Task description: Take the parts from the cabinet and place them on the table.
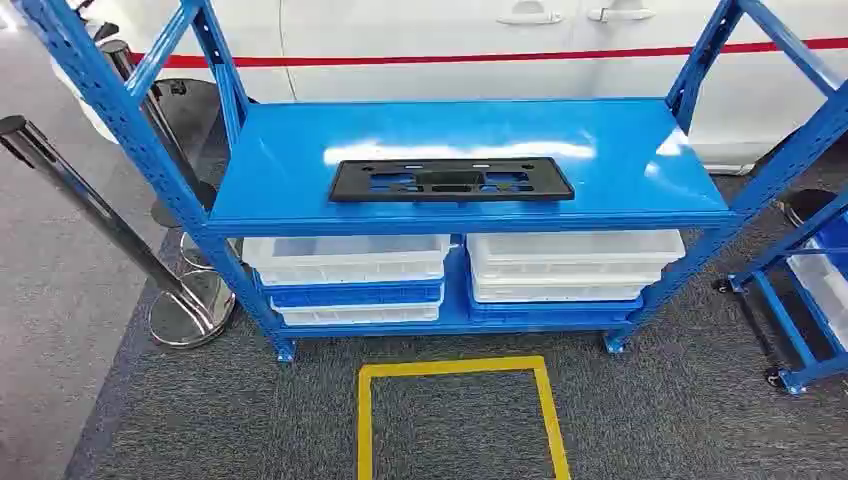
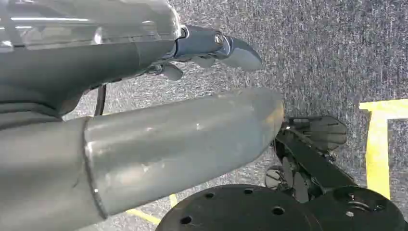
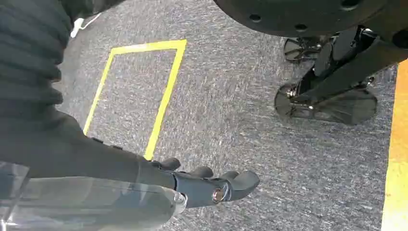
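Head view: black part (image 1: 451,180) lies flat on blue cabinet (image 1: 620,150) top shelf. Left wrist view: left hand (image 2: 202,53) over grey carpet (image 2: 327,53), fingers loosely extended, apparently holding nothing. Right wrist view: right hand (image 3: 207,185) likewise, touching nothing.

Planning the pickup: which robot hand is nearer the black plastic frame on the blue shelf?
Cannot tell: left robot hand and right robot hand both hang over grey carpet, away from the frame.
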### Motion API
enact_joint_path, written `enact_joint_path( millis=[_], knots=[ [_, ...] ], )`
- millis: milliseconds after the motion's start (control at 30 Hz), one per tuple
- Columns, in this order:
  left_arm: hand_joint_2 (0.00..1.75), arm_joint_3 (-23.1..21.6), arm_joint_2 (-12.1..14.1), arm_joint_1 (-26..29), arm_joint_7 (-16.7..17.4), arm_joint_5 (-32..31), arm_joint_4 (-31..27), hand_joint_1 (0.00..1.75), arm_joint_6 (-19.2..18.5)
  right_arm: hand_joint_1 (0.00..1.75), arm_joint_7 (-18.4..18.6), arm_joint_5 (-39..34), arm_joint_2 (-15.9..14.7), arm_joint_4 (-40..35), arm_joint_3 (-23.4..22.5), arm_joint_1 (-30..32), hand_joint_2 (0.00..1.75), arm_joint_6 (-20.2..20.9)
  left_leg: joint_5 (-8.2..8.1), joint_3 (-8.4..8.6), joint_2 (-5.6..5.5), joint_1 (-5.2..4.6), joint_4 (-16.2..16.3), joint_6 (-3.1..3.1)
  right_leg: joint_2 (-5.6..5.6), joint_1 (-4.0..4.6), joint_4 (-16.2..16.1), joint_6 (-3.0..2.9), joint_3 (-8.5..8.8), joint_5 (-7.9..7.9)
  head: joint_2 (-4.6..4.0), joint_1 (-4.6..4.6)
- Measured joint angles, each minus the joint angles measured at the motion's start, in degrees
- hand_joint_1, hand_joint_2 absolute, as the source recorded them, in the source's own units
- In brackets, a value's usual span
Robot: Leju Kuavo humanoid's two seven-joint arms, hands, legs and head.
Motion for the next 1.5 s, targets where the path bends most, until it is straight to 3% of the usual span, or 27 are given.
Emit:
enact_joint_path(
  millis=[667,700,867,967,1000,1033,1067,1133,1167,1200,1233,1300,1333,1367,1500],
  knots=[
    [0.0,0.0,0.0,0.0,0.0,0.0,0.0,0.0,0.0,0.0,0.0,0.0,0.0,0.0,0.0,0.0,0.0,0.0,0.0,0.0,0.0,0.0,0.0,0.0,0.0,0.0,0.0,0.0,0.0,0.0,0.0,0.0],
    [0.0,0.02,0.0,0.0,0.0,0.0,0.0,0.0,0.0,0.0,0.0,0.0,0.0,0.0,-0.02,0.0,1.75,0.0,0.0,0.0,0.0,0.0,0.0,0.0,0.0,0.0,0.0,0.0,0.0,0.0,0.0,0.0],
    [0.0,0.0,0.07,-1.33,0.02,-0.02,-1.21,0.0,0.0,0.0,-0.13,0.0,0.04,1.51,0.0,1.43,1.75,0.0,-0.16,0.23,0.3,-0.33,0.61,0.42,0.32,-0.41,-0.32,0.44,-0.36,0.25,0.0,0.0],
    [0.0,0.0,0.09,-5.71,-0.22,-0.02,-6.43,0.0,0.0,0.0,0.24,-0.02,0.09,6.82,-0.02,5.04,1.75,0.0,0.1,-0.55,-0.68,-0.45,0.38,0.83,-0.86,-0.44,-0.53,0.85,0.1,0.32,0.0,0.0],
    [0.0,0.0,0.13,-7.03,-0.26,-0.02,-7.5,0.0,0.0,0.0,0.31,-0.02,0.07,7.74,0.0,6.05,1.75,0.0,0.54,0.04,-0.74,-0.16,-0.64,1.23,-0.95,-0.1,-0.57,1.06,0.25,0.25,0.0,0.0],
    [0.0,0.0,0.11,-7.99,-0.33,-0.02,-9.06,0.0,0.0,0.0,0.31,-0.02,-0.04,9.28,0.0,7.38,1.75,-0.02,0.98,0.79,-0.63,0.15,-1.34,1.45,-0.77,-0.17,0.82,0.94,-0.11,-0.69,0.0,0.02],
    [0.0,0.0,0.11,-8.9,-0.37,-0.02,-10.13,0.0,0.0,0.0,0.31,-0.02,-0.11,10.28,0.0,8.29,1.75,-0.02,1.17,0.78,-0.51,0.26,-1.5,1.76,-0.66,0.03,3.5,0.78,-1.49,-2.62,0.0,0.04],
    [0.0,0.02,0.15,-10.41,-0.35,-0.02,-11.96,0.0,0.0,0.0,0.31,-0.02,-0.13,12.4,-0.02,9.96,1.75,-0.02,1.19,0.49,-0.46,0.13,-1.46,1.79,-0.54,0.0,12.81,0.72,-6.21,-7.06,0.0,0.02],
    [0.0,0.02,0.15,-10.7,-0.35,-0.02,-12.5,0.0,0.0,0.0,0.31,-0.02,-0.15,13.01,0.0,10.26,1.75,-0.02,1.19,0.33,-0.5,0.1,-1.44,1.79,-0.55,0.01,16.23,0.76,-8.0,-7.97,0.0,0.02],
    [1.75,0.02,0.15,-10.67,-0.35,-0.02,-12.57,0.0,0.02,0.0,0.33,0.0,-0.13,13.25,0.0,10.33,1.75,-0.02,1.18,0.38,-0.59,0.1,-1.42,1.77,-0.55,0.01,17.01,0.8,-8.49,-7.42,0.0,0.02],
    [1.75,0.02,0.15,-10.17,-0.31,0.0,-12.53,0.0,0.02,0.0,0.31,0.0,-0.13,13.2,0.0,10.07,1.75,-0.02,1.12,0.41,-0.67,0.12,-1.41,1.68,-0.56,-0.03,15.01,0.79,-7.63,-5.49,0.0,0.02],
    [1.75,0.02,0.11,-8.33,-0.15,0.0,-11.3,0.0,0.02,0.0,0.28,0.0,-0.15,11.67,0.0,8.5,1.75,-0.02,0.8,0.81,-0.66,0.2,-1.3,1.21,-0.58,-0.11,5.25,0.58,-2.9,-0.16,0.0,0.02],
    [1.75,0.0,0.07,-6.99,-0.07,0.0,-9.89,0.0,0.0,0.0,0.22,0.0,-0.15,10.17,0.0,7.21,1.75,-0.02,0.54,0.86,-0.5,0.21,-1.04,0.82,-0.52,-0.07,0.22,0.3,-0.59,1.04,0.0,0.04],
    [1.75,0.02,0.02,-5.61,-0.02,0.0,-8.6,0.0,0.0,0.0,0.2,0.0,-0.15,8.89,0.0,5.49,1.75,-0.02,0.1,0.51,-0.25,-0.15,-0.86,0.4,-0.56,0.35,-0.02,0.04,-0.23,0.64,0.0,0.02],
    [1.75,0.0,0.0,0.98,0.07,0.0,-0.56,0.0,0.02,0.0,-0.04,-0.02,0.0,0.63,0.0,-1.19,1.75,0.0,0.11,0.83,0.1,-0.01,-0.86,-0.59,-0.36,0.27,-0.54,-1.1,-0.46,0.99,0.0,0.0]
  ],
)
